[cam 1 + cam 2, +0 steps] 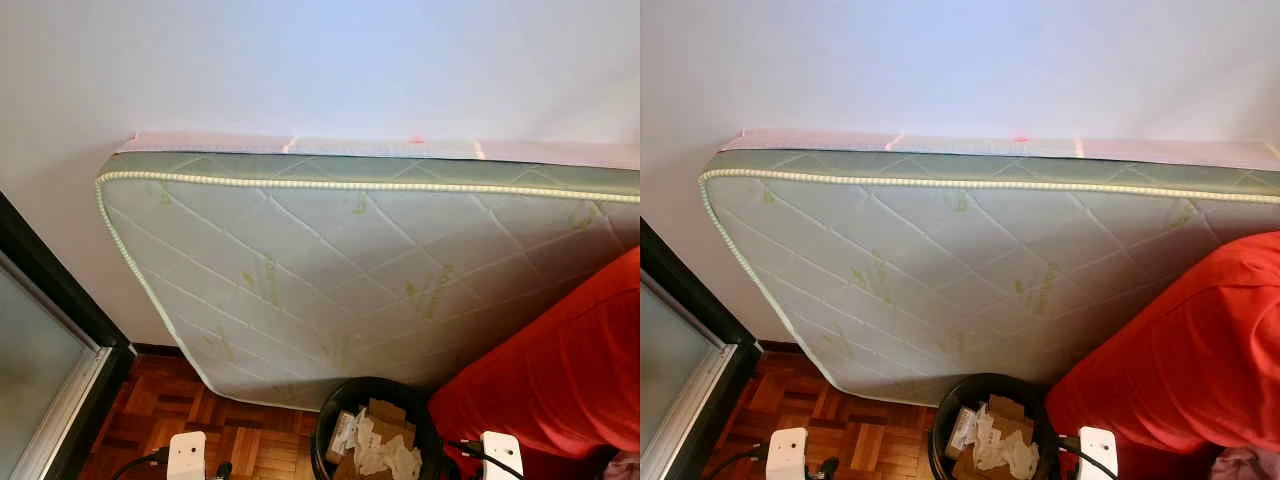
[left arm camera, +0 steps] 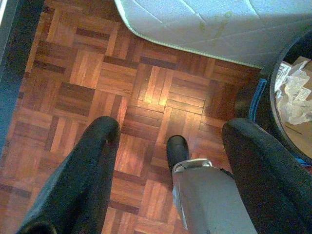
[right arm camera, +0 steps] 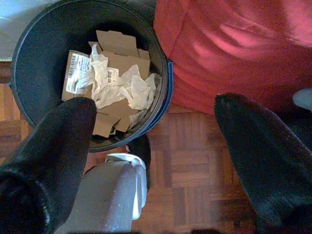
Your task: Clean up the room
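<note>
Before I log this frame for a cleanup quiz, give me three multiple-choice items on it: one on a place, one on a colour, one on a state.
1. Where does the mattress stand?
A. Flat on the floor
B. On edge, leaning against the white wall
C. On a bed frame

2. What colour is the fabric on the robot's right of the bin?
A. Red
B. Blue
C. Grey

3. What state is the right tool in?
A. Shut on cardboard
B. Shut on nothing
C. Open, holding nothing

Answers:
1. B: its long top edge runs along the wall and its lower corner meets the parquet floor.
2. A: bright red cloth lies beside the black bin.
3. C: its two black fingers are spread wide above the bin of paper and cardboard scraps.
</note>
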